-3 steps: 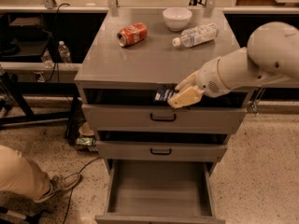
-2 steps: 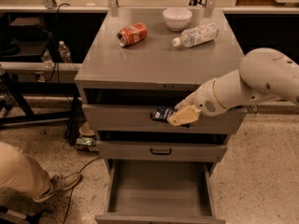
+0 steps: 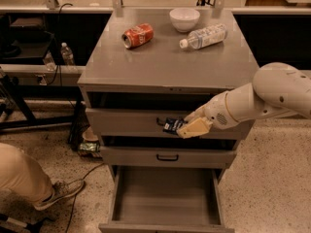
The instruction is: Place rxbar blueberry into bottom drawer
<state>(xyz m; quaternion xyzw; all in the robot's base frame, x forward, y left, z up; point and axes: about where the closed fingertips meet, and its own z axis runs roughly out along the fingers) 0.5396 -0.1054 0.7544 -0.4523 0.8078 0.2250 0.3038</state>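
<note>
Camera view shows the claw (image 3: 187,127) clamped on the rxbar blueberry (image 3: 172,125), holding it in the air above the bottom drawer (image 3: 165,193), level with the top drawer front (image 3: 126,123). The bar juts sideways past the fingertips, probably so it can drop flat. The bottom drawer is pulled out to receive it. High above that drawer, on the desk (image 3: 165,64), a red soda can (image 3: 137,35), a white bowl (image 3: 184,18) and a water bottle (image 3: 204,36) sit out of the arm's path.
</note>
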